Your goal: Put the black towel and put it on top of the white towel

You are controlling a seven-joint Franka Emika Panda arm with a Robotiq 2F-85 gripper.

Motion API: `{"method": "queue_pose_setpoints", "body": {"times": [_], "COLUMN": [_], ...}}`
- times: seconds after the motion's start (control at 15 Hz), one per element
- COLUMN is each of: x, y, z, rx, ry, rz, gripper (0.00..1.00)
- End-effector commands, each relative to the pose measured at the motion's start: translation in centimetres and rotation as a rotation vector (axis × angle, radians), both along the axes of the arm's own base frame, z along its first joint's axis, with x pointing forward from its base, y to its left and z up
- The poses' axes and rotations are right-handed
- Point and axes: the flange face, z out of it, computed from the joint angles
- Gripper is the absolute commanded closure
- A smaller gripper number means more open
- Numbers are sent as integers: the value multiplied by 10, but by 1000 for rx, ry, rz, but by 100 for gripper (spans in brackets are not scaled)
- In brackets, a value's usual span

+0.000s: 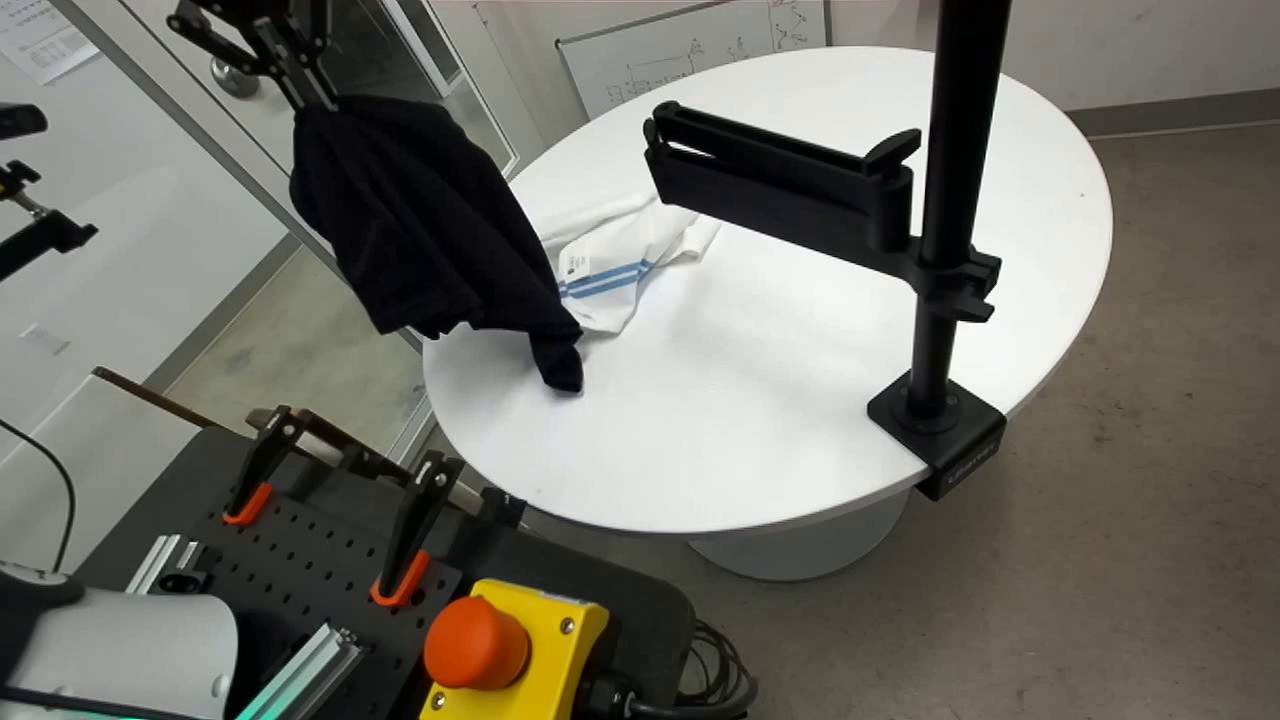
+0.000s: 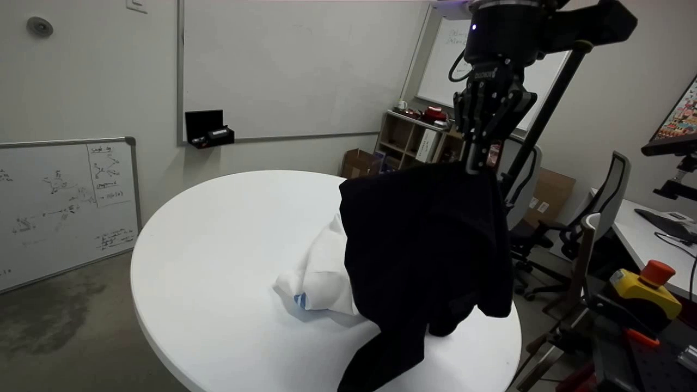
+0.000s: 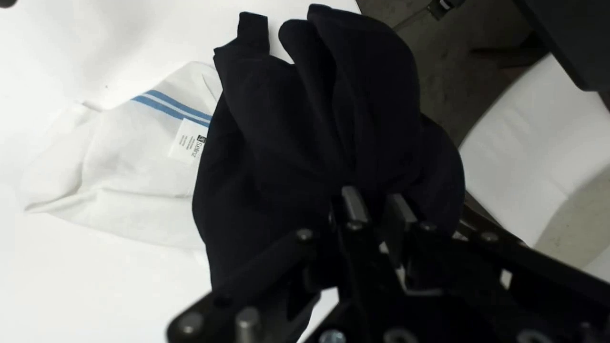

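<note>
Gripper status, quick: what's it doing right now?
Gripper: jaws closed, holding the black towel, which hangs below them.

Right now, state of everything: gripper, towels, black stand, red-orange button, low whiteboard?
gripper: shut on the black towel
black towel: hanging, gathered at the top
white towel: rumpled on the table
black stand: clamped to the table edge
red-orange button: pressed or not, can't tell
low whiteboard: written on

Lab: whiteboard, emergency-stop button
</note>
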Motion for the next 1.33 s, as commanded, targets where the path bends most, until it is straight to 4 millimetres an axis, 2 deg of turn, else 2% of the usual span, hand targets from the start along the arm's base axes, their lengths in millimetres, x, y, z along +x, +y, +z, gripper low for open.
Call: {"method": "queue_pose_setpoints", "body": {"times": [0.0, 0.13, 0.53, 0.6, 0.87, 0.93, 1.07, 1.27], "x": [-8, -6, -4, -4, -9, -6, -8, -8], "y": [-2, -6, -24, -29, -44, -39, -45, -46], "z": [-7, -12, -10, -6, 14, -3, 7, 10], "rx": [17, 17, 27, 31, 25, 14, 13, 14], "ry": [-42, -54, -51, -35, 17, 2, 10, 7], "rz": [-26, -40, -102, -123, -200, -158, -176, -180], "gripper": [60, 46, 4, 1, 0, 0, 0, 0]}}
